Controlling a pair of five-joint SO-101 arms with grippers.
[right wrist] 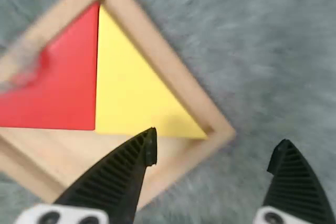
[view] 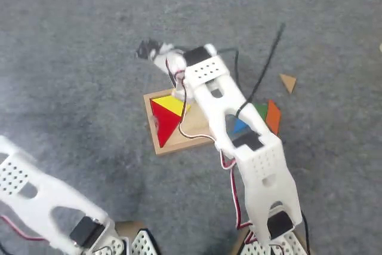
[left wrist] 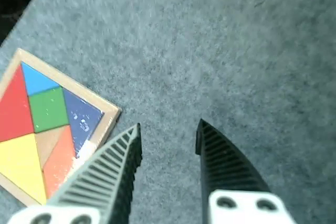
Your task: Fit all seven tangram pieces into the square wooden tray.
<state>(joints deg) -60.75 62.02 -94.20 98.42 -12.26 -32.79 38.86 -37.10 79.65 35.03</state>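
The square wooden tray [view: 192, 128] lies mid-table with a red triangle [view: 165, 121] and a yellow triangle [view: 169, 104] in it. My right gripper [right wrist: 218, 142] hangs open and empty over the tray's far corner [right wrist: 173, 66], beside the yellow triangle [right wrist: 131, 93] and red triangle [right wrist: 58, 87]. Loose blue [view: 240, 126], green [view: 261, 110] and orange [view: 273, 116] pieces lie just right of the tray, partly behind the right arm. A tan triangle [view: 288, 82] lies farther right. My left gripper [left wrist: 169, 128] is open over bare carpet, next to a wooden tray [left wrist: 113, 111] holding several coloured pieces.
Grey carpet covers the table. The left arm [view: 48, 198] stays at the near left. A black cable [view: 265, 67] runs from the right arm toward the far right. A small wooden edge [view: 128, 226] shows near the arms' bases.
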